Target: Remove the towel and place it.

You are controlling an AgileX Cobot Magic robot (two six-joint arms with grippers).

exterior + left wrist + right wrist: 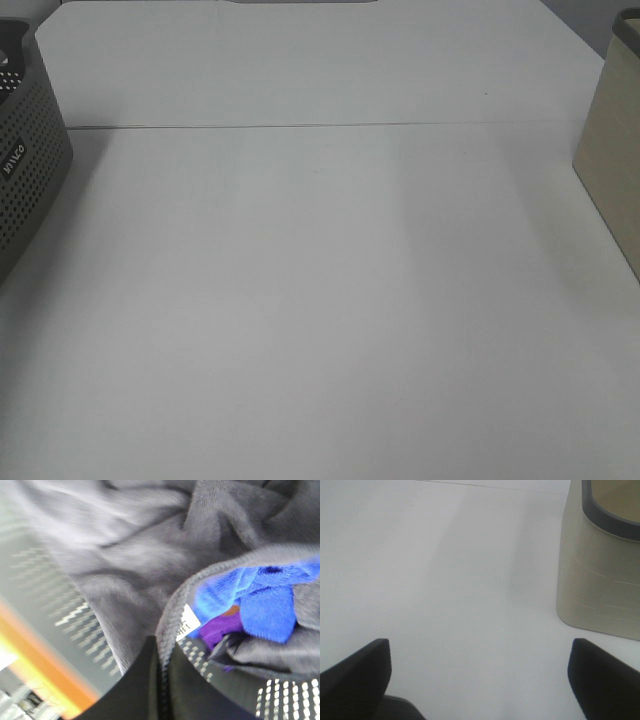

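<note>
Shows a dark towel bunched in folds inside a grey perforated basket at the left edge of the counter; too crumpled to tell its long axis. Pinched at its stitched hem by the clenched left fingers. Lying partly over a blue cloth and a purple cloth. Shows the right fingers spread, grasping nothing, near a beige bin.

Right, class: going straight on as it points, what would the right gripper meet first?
The right gripper, jaws open, would probably meet the bare table first; the beige bin stands aside, depth unclear.
</note>
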